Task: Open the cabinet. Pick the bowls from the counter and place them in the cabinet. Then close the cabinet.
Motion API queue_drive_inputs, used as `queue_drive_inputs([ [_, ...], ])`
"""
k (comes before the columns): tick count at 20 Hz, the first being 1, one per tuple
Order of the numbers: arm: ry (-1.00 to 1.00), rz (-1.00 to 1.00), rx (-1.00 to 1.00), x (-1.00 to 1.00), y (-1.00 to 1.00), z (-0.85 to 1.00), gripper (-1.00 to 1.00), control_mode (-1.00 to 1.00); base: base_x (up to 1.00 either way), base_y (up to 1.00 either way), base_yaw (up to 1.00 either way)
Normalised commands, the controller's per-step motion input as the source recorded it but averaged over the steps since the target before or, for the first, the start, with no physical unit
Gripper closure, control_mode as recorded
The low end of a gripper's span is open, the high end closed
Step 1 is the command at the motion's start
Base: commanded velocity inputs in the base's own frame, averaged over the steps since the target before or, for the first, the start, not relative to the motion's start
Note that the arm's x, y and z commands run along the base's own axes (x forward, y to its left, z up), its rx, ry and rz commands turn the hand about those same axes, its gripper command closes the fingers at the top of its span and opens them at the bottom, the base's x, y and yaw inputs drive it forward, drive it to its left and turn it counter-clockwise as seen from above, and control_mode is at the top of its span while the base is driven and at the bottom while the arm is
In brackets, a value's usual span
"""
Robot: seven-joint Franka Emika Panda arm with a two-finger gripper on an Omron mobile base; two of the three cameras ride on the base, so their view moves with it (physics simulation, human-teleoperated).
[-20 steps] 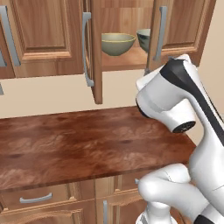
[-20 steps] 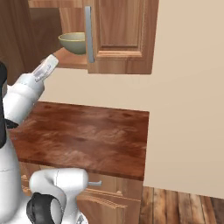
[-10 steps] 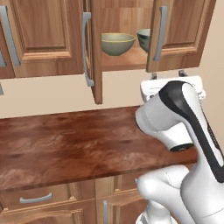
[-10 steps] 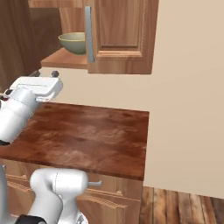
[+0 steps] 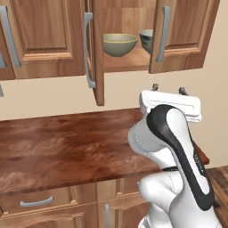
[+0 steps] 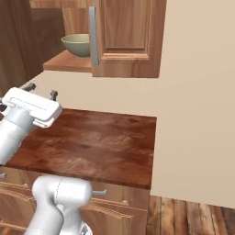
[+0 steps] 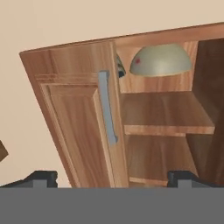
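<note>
The cabinet [image 5: 182,40] stands open, its left door [image 5: 97,53] swung out edge-on and its right door [image 6: 126,36] ajar. The beige-olive bowl [image 5: 119,44] and the grey-green bowl [image 5: 146,39] sit on the shelf inside; the right door half hides the grey-green one. The beige-olive bowl [image 6: 77,44] also shows from the right. My gripper [image 5: 168,89] is open and holds nothing, below the cabinet and above the counter [image 5: 67,147]. The rolled hand view has the right door's handle [image 7: 107,107], the shelf [image 7: 166,113] and the beige-olive bowl [image 7: 161,61] ahead of my gripper [image 7: 112,179].
A separate wall cabinet door [image 5: 40,35] hangs left of the open one. Drawer fronts with grey handles [image 5: 35,202] run under the counter. The counter ends at its right edge [image 6: 153,151] against the beige wall, with wooden floor [image 6: 193,215] beyond.
My hand has dropped and turned, still pointing up at the cabinet. The gripper stayed open. Bowls and doors have not moved.
</note>
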Motion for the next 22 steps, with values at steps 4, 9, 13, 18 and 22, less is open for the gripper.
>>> queue_drive_inputs([
  [4,0.10,-0.14,0.09,-0.36,0.68,0.10,-1.00,-1.00,0.00,0.00,0.00],
  [9,0.08,-0.21,0.03,-0.25,0.76,0.17,-1.00,-1.00,0.00,0.00,0.00],
  [13,0.12,-0.21,0.01,-0.12,0.75,0.18,-1.00,-1.00,0.00,0.00,0.00],
  [18,0.11,-0.23,0.00,-0.12,0.74,0.15,-1.00,-1.00,0.00,0.00,0.00],
  [22,0.08,-0.32,0.05,-0.38,0.60,0.08,-1.00,-1.00,0.00,0.00,0.00],
])
